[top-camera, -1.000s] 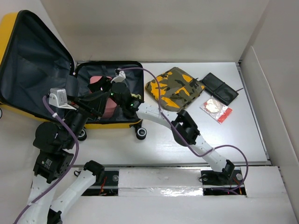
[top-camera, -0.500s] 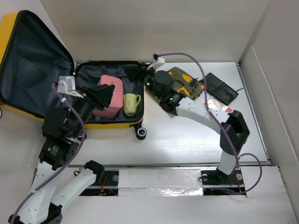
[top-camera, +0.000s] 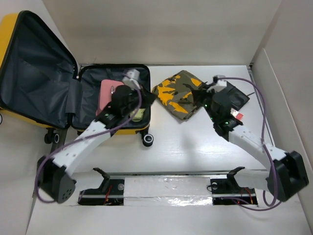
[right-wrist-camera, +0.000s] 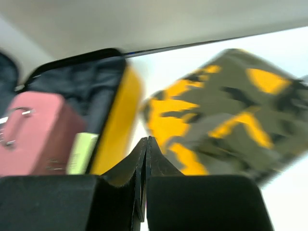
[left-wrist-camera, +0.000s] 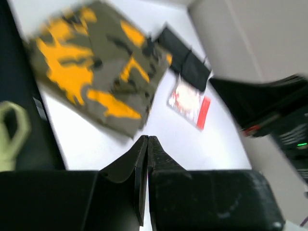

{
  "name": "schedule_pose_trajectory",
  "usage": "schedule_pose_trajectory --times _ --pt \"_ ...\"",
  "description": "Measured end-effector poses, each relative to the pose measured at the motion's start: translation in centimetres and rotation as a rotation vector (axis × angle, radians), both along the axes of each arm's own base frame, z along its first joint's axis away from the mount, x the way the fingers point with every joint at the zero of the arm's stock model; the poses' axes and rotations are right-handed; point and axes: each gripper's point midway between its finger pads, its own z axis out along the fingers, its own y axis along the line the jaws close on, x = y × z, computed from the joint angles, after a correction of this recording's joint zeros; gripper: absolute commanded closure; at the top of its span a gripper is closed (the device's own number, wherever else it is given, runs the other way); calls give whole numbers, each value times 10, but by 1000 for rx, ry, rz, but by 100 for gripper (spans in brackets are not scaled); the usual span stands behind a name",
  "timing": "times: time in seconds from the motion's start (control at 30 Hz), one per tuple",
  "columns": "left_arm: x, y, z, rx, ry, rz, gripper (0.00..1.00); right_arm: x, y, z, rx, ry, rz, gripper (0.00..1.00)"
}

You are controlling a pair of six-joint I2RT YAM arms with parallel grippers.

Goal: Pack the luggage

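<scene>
Both are pressed shut on nothing, left claw (left-wrist-camera: pixel 147 139) over the right rim of the open luggage (top-camera: pixel 34 68), right claw (right-wrist-camera: pixel 146 140) beside the camo pouch (top-camera: pixel 182 93), so I'd spread wide before pinching that pouch's edge.

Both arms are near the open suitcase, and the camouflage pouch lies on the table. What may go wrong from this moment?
1. The right gripper is shut close to the camouflage pouch; moving in like this, it would likely push the pouch rather than grasp it.
2. The left gripper, also shut, hangs over the luggage edge near the green mug; a careless sweep might strike it.
</scene>
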Motion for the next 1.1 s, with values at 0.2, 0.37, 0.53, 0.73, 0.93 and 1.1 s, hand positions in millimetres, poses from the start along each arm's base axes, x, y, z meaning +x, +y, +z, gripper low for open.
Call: schedule_pose_trajectory --times 0.2,0.37,0.53,0.73,0.93,1.1 --pt "4 -94 -78 173 147 -72 79 -25 -74 -1 -40 -12 -116 74" --pt "21 -137 -97 201 172 -36 49 -32 -136 -22 -69 28 -238 58" --pt "40 -124 -124 207 227 100 40 -42 -173 -63 -89 131 -292 43" --pt "43 -137 -138 205 232 121 41 -42 -218 -88 -62 203 -396 29" --pt "-3 -181 -142 225 185 -43 44 -28 -298 -151 52 408 -553 27" --pt "-72 -175 -114 237 97 -177 44 -26 -290 -206 113 578 -478 26"
